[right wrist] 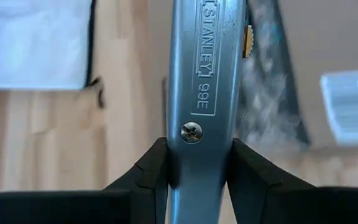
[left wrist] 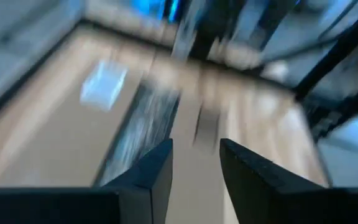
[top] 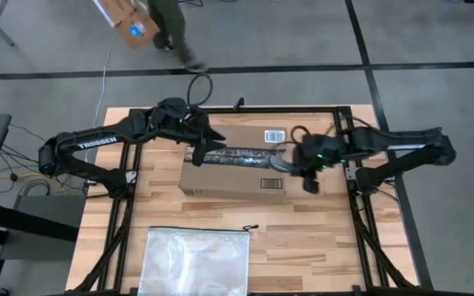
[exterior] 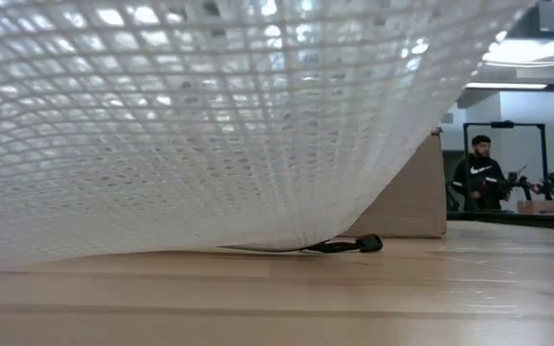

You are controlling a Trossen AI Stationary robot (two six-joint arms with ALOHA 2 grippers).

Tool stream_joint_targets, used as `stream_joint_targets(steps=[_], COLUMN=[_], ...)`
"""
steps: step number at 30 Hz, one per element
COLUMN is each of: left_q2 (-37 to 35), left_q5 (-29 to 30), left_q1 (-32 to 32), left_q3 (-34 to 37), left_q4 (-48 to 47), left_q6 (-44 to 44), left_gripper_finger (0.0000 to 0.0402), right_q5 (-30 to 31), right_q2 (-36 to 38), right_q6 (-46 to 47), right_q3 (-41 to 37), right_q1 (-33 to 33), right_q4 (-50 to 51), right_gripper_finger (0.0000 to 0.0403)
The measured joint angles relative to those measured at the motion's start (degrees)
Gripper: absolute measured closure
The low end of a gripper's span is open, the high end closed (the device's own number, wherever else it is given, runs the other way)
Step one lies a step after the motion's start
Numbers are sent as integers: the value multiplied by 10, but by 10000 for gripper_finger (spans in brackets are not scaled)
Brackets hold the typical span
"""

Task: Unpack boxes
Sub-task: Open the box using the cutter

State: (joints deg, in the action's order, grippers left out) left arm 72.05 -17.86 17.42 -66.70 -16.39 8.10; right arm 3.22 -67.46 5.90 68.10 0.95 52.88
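The brown cardboard box lies flat on its bottom at the table's middle. A dark tape strip runs along its top, beside a white barcode label. My left gripper hovers open over the box's left end; in the left wrist view nothing is between its fingers. My right gripper is over the box's right end, shut on a grey metal utility knife. The knife's front end runs out of the right wrist view. My right gripper pinches the knife's grey handle between its two fingers, on its two narrow edges just behind the screw. The knife runs straight on ahead of the fingers, over the tape strip. It comes from the table's right side. Whether the blade touches the box does not show.
A clear mesh zip bag lies near the table's front edge and fills most of the low view. Bare wood lies to the bag's right. Beyond the far edge a person passes with another cardboard box.
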Motion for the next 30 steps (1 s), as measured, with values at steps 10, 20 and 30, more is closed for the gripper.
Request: stream_joint_targets(steps=[10,20,30], left_q2=[35,116,145], left_q5=[10,44,43], left_q1=[-76,-91,-91], left_q3=[0,1,0], left_q4=[74,161,212], left_q6=[-94,-125,-123], left_gripper_finger=[213,191,191], right_q5=[-19,-33,-34], right_q2=[-60,-73,-81], right_q6=[-75,-78,-75], right_q3=[2,2,2], right_q1=[-45,-43,-43], right_q4=[-103,-123,-127], right_gripper_finger=[301,301,301])
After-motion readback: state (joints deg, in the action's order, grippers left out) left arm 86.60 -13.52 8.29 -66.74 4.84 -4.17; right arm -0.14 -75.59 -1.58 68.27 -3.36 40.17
